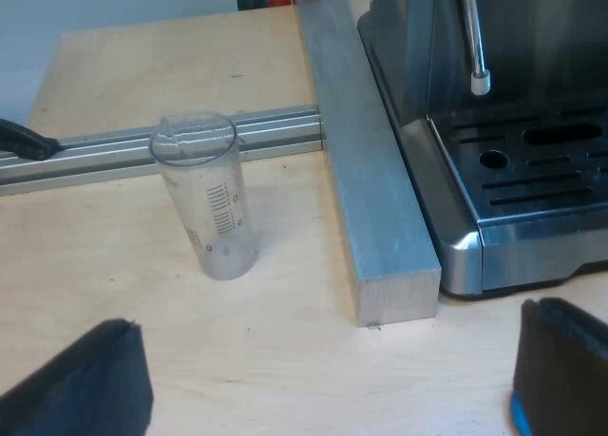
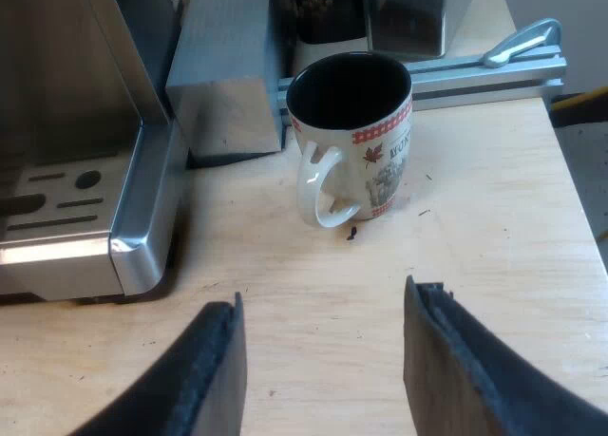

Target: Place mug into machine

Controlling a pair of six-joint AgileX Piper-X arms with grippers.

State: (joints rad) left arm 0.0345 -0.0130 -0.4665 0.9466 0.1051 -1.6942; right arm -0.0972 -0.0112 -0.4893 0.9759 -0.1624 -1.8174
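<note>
**Presently: mug standing on desk, outside the machine**

Right wrist view: the mug (image 2: pixel 353 137) is standing upright on the desk (image 2: pixel 484 227), just beside a metal block (image 2: pixel 224 70) and in front of an aluminium rail (image 2: pixel 475 75); it is sitting near the espresso machine (image 2: pixel 66 85) but apart from it, and is not resting on the drip tray (image 2: pixel 57 213). The mug is showing a dark inside, a red checked band under the rim and a leaf print on its wall; its handle (image 2: pixel 318 184) is pointing toward the right end effector (image 2: pixel 328 298). That end effector is hovering over bare desk short of the mug, its fingers spread wide and gripping nothing; a few dark crumbs (image 2: pixel 352 233) are lying at the mug's base.

Left wrist view: the left end effector (image 1: pixel 332 322) is likewise hanging over the desk (image 1: pixel 95 265) with its fingers spread wide and nothing between them. A clear measuring glass (image 1: pixel 204 199) is standing upright ahead of it, just in front of a rail (image 1: pixel 114 151); a long metal bar (image 1: pixel 366 170) is lying between the glass and the espresso machine (image 1: pixel 427 66), touching the machine's base. The machine's drip tray (image 1: pixel 537 165) is carrying nothing; the steam wand (image 1: pixel 473 47) is hanging above it.
</note>
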